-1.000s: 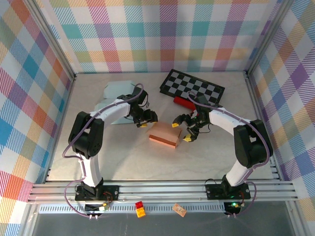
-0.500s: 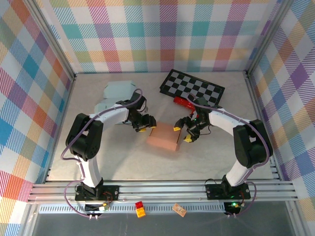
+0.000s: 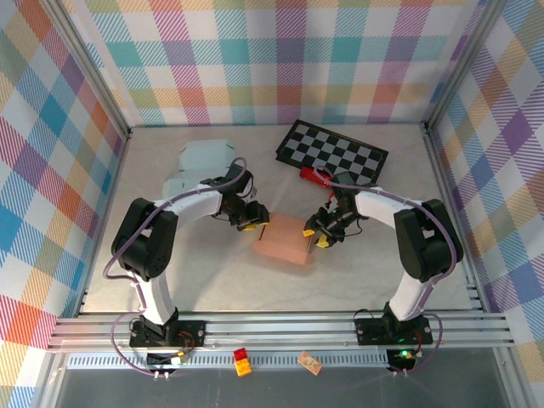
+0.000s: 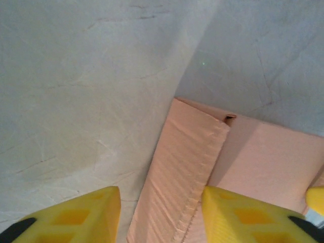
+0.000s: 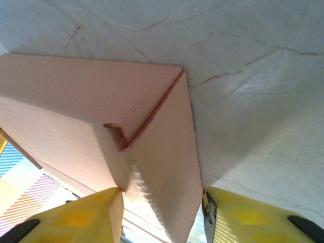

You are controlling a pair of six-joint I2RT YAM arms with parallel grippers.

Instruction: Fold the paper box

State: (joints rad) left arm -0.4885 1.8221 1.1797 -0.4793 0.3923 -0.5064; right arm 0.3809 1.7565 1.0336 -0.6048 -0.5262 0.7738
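Where the rail runs along the near edge, a red-and-yellow brick (image 3: 242, 361) and a small brown tag (image 3: 309, 363) lie between the two arm bases. Farther in, mid-table (image 3: 382, 272): the paper box (image 3: 285, 242), pink, partly folded, lying low.

Left gripper (image 3: 253, 224) at the box's left end. Fingers (image 4: 76, 215) spread, straddling a side flap; bare table shows between the left finger and the flap.

Right gripper (image 3: 315, 238) at the box's right end. Fingers (image 5: 76, 217) flank a folded corner wall, both close against it. Cannot tell whether they clamp it or merely bracket it.

Beyond the right gripper, a small red object (image 3: 311, 174) sits against the near edge of a black-and-white checkerboard (image 3: 333, 153). Pale blue folded sheet (image 3: 204, 160) at far left, behind the left arm.
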